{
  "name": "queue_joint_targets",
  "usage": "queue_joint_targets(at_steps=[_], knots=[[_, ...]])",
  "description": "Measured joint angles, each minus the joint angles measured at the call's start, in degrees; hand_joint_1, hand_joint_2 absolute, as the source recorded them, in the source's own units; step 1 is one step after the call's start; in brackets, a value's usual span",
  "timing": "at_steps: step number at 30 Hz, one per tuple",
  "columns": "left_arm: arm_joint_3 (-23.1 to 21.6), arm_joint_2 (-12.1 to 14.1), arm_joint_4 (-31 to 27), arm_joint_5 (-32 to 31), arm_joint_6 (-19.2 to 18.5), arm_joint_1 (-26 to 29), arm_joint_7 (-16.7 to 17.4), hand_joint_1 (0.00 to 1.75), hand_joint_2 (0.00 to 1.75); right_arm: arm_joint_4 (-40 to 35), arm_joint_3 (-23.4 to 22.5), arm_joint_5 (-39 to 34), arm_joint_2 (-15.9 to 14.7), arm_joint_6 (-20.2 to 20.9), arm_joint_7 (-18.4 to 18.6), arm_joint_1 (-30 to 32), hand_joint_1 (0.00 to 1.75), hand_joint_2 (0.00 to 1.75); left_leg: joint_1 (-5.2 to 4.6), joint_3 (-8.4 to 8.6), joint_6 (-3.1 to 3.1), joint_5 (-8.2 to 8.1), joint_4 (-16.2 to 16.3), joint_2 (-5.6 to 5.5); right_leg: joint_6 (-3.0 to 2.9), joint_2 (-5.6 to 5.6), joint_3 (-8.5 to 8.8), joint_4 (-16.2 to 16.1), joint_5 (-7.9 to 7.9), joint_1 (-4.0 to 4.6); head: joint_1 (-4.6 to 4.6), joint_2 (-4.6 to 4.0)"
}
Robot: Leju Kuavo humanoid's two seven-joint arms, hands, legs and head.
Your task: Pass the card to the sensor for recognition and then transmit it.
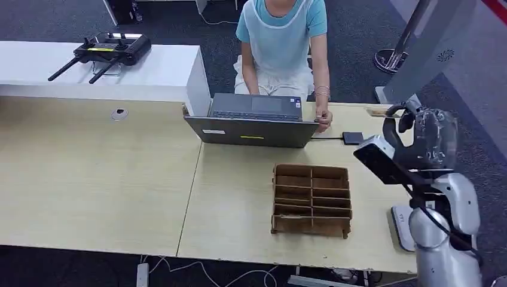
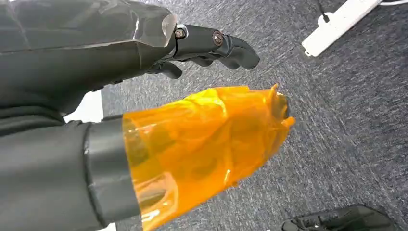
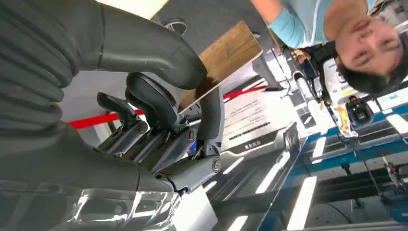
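Observation:
My right hand (image 1: 427,139) is raised above the table's right end. It pinches a thin wood-patterned card (image 3: 223,53) between the thumb and fingers; the head view shows the card (image 1: 377,112) as a tan sliver sticking out toward the person (image 1: 281,42). A small black box (image 1: 353,138) lies on the table below the card, wired to the laptop (image 1: 254,122). A white flat device (image 1: 402,226) sits at the table's right edge under my forearm. My left hand (image 2: 202,48) hangs over grey carpet, its fingers spread and holding nothing, its thumb (image 2: 207,134) wrapped in orange film.
A brown cardboard divider box (image 1: 311,200) stands in front of the laptop. The person sits behind the laptop with a hand at its corner. On the white counter (image 1: 167,72) at the back left lies a black remote controller (image 1: 107,51). A white power strip (image 2: 341,24) lies on the floor.

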Motion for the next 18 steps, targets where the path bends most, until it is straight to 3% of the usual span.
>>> queue_joint_targets(at_steps=[10, 18], knots=[[0.0, 0.37, 0.0, -2.36, -0.11, -0.22, -0.79, 0.0, 0.0, 10.21, 2.73, -0.66, -1.81, 5.12, 2.67, -13.82, 1.75, 1.75, 0.01, -0.03, -0.01, 0.01, 0.0, 0.02, 0.0, 0.02, -0.02, 0.03, 0.0, 0.01, 0.04, 0.0], [0.0, 0.66, 0.0, -4.79, -0.66, -0.62, -1.05, 0.0, 0.0, 26.29, 10.08, -2.01, -0.52, 6.05, 4.48, -26.95, 1.75, 1.75, 0.01, -0.04, 0.0, 0.12, 0.0, -0.06, 0.02, -0.03, -0.01, 0.07, 0.04, 0.01, 0.0, 0.0]])
